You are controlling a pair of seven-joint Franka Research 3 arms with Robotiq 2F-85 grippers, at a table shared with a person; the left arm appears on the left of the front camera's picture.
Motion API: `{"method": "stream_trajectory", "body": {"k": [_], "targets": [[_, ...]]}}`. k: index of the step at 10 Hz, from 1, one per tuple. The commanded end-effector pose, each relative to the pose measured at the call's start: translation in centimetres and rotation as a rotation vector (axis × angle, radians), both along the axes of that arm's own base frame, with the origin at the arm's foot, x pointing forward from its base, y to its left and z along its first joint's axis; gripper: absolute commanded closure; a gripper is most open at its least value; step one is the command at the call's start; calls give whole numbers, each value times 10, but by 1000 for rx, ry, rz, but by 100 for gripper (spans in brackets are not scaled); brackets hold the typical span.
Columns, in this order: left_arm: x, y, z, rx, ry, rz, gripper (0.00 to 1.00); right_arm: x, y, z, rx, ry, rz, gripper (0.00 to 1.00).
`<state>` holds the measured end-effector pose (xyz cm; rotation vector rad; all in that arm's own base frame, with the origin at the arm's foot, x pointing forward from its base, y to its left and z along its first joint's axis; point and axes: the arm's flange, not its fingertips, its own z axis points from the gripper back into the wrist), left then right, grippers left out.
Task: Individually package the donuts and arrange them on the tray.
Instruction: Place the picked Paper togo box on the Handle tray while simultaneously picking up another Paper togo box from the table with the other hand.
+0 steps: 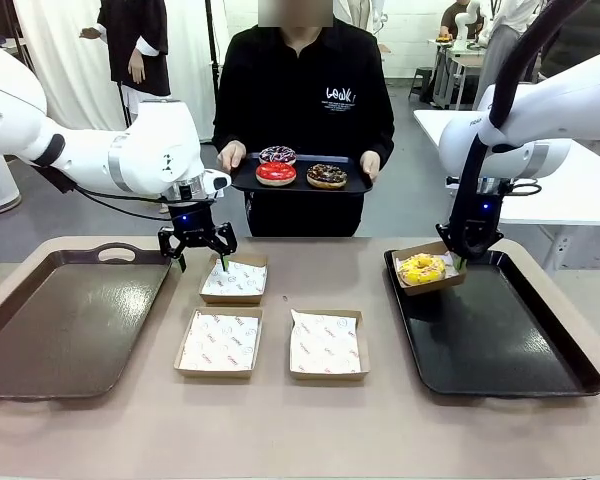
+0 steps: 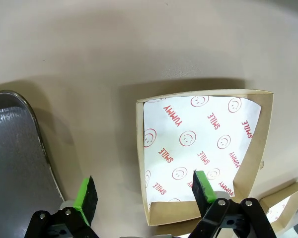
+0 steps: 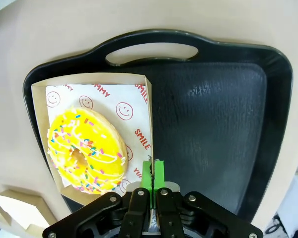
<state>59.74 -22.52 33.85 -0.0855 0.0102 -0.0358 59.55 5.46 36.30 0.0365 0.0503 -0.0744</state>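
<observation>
Showing one of four packaged: your right end effector (image 3: pixel 152 171) clamps the box (image 3: pixel 89 80) of the yellow donut (image 3: pixel 87 148) on the lower-right tray (image 1: pixel 510 350); left end effector (image 2: pixel 144 188) open, empty; three donuts (image 1: pixel 277 172) unboxed.

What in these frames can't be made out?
- Front view: purple donut, partly hidden behind the red donut.
- Left wrist view: near corner of the empty box, covered by the open left gripper.
- Right wrist view: near corner of the loaded box with the yellow donut, under the shut right gripper pinching its wall.

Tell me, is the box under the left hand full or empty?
Empty: the box holds only its printed paper liner. The open left hand straddles its wall.
</observation>
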Motion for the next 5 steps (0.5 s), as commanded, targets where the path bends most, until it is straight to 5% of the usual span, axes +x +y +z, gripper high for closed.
{"method": "stream_trajectory", "body": {"k": [1,5], "targets": [[9,-4,-1,37,1,17,0,-2,3,-2,-30,19,10,99],[7,-7,-6,86,-36,36,0,0,2,-3,-13,58,9,99]]}}
